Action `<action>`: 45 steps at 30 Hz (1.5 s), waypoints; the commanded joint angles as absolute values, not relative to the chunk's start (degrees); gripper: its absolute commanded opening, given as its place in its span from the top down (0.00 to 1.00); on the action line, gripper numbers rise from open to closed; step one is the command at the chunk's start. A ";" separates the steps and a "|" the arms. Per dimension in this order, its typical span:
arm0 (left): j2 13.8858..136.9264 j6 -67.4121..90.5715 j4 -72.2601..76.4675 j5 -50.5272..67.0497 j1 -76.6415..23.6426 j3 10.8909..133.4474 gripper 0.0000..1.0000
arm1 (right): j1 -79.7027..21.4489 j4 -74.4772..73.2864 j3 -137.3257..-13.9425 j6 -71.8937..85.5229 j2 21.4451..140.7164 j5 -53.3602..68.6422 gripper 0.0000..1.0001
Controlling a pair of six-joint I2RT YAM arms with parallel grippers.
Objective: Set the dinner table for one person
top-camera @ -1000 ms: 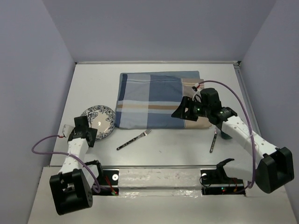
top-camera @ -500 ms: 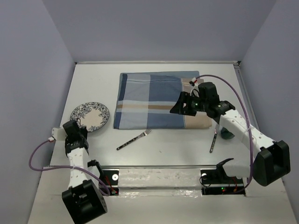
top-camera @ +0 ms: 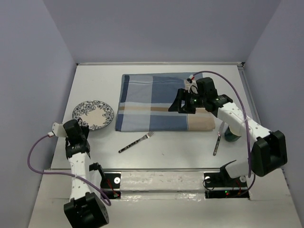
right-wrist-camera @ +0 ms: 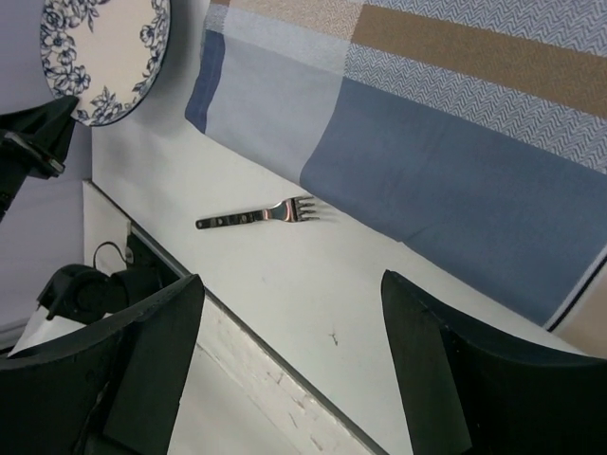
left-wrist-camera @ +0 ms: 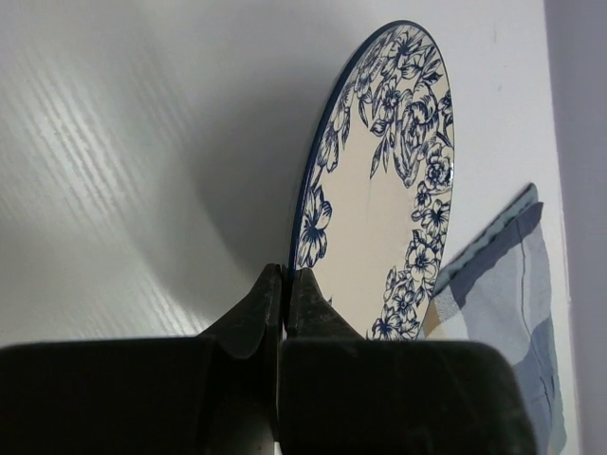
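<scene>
The white dinner table (top-camera: 180,142) carries a blue-and-beige striped cloth (top-camera: 156,102) at its middle. A blue floral plate (top-camera: 93,114) sits at the left. My left gripper (top-camera: 80,126) is shut on the plate's near rim; in the left wrist view the fingertips (left-wrist-camera: 285,284) pinch the rim of the plate (left-wrist-camera: 384,180). My right gripper (top-camera: 178,105) is open and empty above the cloth's right half. Its wrist view shows the wide-apart gripper (right-wrist-camera: 294,351) over the table, with the fork (right-wrist-camera: 261,215), cloth (right-wrist-camera: 427,123) and plate (right-wrist-camera: 104,52).
A fork (top-camera: 137,141) lies on the table in front of the cloth. A knife (top-camera: 217,144) lies at the right front. A dark round object (top-camera: 232,136) sits beside it, partly hidden by my right arm. Grey walls enclose the table.
My left arm has risen and moved left, and the plate in it has shifted left and slightly farther away. My right gripper has moved left and farther over the cloth.
</scene>
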State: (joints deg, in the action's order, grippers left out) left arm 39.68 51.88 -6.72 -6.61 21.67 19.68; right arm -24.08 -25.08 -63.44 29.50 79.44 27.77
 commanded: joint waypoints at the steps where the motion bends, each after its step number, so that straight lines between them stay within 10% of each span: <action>1: 36.74 52.91 4.21 -3.52 20.66 26.72 1.00 | -24.26 -19.26 -66.97 32.07 83.05 35.23 0.17; 10: 37.53 56.60 7.38 5.17 16.54 28.83 1.00 | -27.85 -7.65 -74.87 37.79 94.56 39.64 0.00; 28: 40.51 61.17 17.58 21.71 0.80 27.86 1.00 | -29.09 -7.91 -90.53 37.00 111.80 41.13 0.06; 31: 43.14 59.60 18.90 22.94 -2.26 29.18 1.00 | -29.09 -7.73 -89.04 37.44 111.01 40.78 0.34; 35: 45.17 58.27 20.04 23.12 -4.04 30.06 1.00 | -29.09 -7.03 -87.01 39.19 109.78 39.38 1.00; 38: 46.75 56.61 19.95 24.69 -4.13 31.11 1.00 | -28.40 -6.94 -85.18 41.48 108.03 36.84 1.00; 41: 48.42 49.51 12.77 24.35 -4.13 35.76 0.72 | -25.32 -6.86 -82.36 43.15 106.00 35.16 1.00; 45: 51.15 36.85 0.46 20.85 -4.13 43.75 0.10 | -19.87 -6.94 -79.99 42.98 103.01 34.19 1.00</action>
